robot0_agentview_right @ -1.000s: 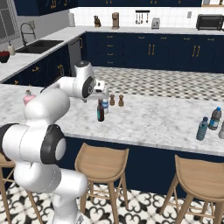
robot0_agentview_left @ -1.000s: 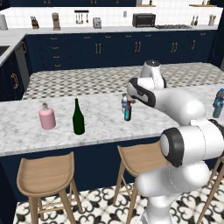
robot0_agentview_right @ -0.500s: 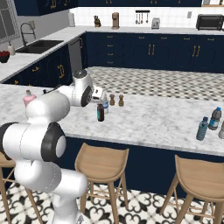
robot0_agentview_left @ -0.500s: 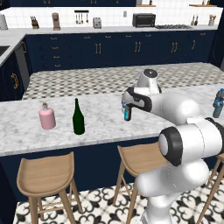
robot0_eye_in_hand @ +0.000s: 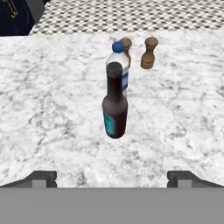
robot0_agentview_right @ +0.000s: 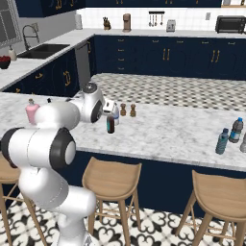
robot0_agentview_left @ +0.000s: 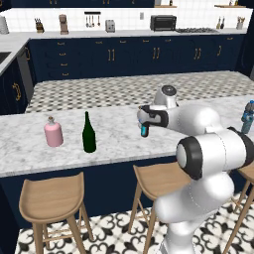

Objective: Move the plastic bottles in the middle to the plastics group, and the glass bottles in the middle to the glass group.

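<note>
A small dark glass bottle with a blue label (robot0_eye_in_hand: 114,109) stands on the marble island, a little ahead of my open gripper (robot0_eye_in_hand: 113,179) and centred between its fingertips (robot0_eye_in_hand: 41,178). From the base views the gripper (robot0_agentview_left: 144,122) (robot0_agentview_right: 109,109) hovers close over this bottle (robot0_agentview_left: 144,131) (robot0_agentview_right: 111,124). Just behind it stands a clear plastic bottle with a blue cap (robot0_eye_in_hand: 119,65) (robot0_agentview_right: 116,115). The pink bottle (robot0_agentview_left: 53,134) and the tall green wine bottle (robot0_agentview_left: 89,134) stand to the left. Far right, a blue dark-capped bottle (robot0_agentview_right: 235,129) stands beside a pale teal bottle (robot0_agentview_right: 222,141).
Two small brown shakers (robot0_eye_in_hand: 126,43) (robot0_eye_in_hand: 149,52) stand behind the bottles. Wooden stools (robot0_agentview_left: 52,198) (robot0_agentview_right: 111,180) line the island's near side. Bare marble lies between the middle bottles and both end groups.
The hand has come down and forward towards the dark bottle. Its jaws have stayed open, and the bottles have not moved.
</note>
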Tool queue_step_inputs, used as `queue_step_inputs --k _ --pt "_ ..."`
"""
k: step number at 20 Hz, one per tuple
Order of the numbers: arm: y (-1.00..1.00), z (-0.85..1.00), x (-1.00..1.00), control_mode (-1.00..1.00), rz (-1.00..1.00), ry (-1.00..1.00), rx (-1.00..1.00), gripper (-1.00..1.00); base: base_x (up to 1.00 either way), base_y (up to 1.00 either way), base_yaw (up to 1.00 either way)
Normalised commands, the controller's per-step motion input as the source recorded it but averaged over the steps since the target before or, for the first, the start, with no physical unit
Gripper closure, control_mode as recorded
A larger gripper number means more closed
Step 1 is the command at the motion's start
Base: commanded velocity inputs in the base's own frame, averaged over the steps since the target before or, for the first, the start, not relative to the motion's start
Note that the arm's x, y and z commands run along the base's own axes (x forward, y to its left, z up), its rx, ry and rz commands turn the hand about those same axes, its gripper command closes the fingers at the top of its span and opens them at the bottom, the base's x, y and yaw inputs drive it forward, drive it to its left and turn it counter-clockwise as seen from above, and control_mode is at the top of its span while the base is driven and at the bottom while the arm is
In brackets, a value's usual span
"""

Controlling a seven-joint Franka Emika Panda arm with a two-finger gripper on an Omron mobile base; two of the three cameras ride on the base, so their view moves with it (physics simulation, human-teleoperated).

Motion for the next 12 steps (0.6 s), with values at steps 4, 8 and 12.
queue_step_inputs --k 4,8,12 --pt "0.0 -0.18 0.14 -1.0 0.0 -0.01 0.0 -1.0 0.0 0.0 0.0" --pt "0.0 -0.12 0.15 -1.0 0.0 -0.02 -0.01 -1.0 0.0 0.0 0.0" --pt "0.0 -0.03 0.3 -1.0 0.0 -0.03 -0.01 -1.0 0.0 0.0 0.0"
